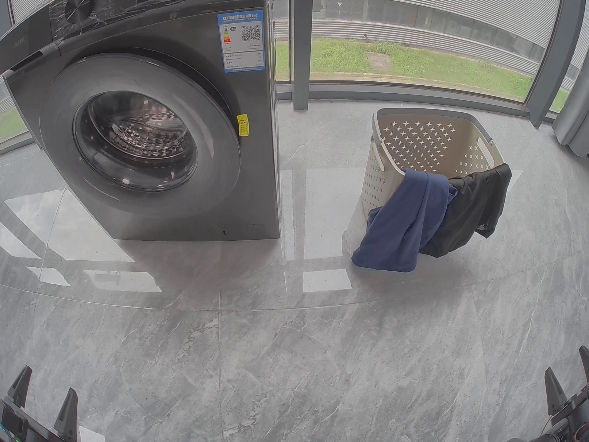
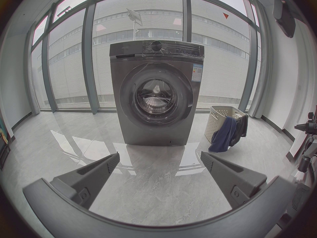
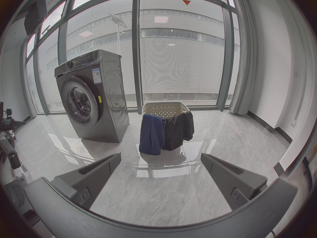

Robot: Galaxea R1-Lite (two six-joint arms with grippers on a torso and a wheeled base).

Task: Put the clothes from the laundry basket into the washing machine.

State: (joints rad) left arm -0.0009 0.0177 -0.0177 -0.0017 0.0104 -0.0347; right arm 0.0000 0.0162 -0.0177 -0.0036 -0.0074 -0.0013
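Standing on a glossy grey stone floor (image 1: 307,351) before a curved wall of windows (image 1: 429,26), a dark grey front-loading washing machine (image 1: 153,112) occupies the robot's left side, its round glass door shut against the front panel. A cream laundry basket (image 1: 423,145) with star-shaped perforations sits on the floor to the machine's right, apart from it and near the windows. Two garments hang over the basket's near rim, side by side and touching: a blue one (image 1: 405,222) on the left, trailing down to the floor, and a black one (image 1: 469,213) on the right, draped across the corner. The left gripper (image 1: 46,394) and the right gripper (image 1: 567,366) are low at the near edge of the scene, well apart from the basket and machine. Both have their fingers spread wide with nothing between them.
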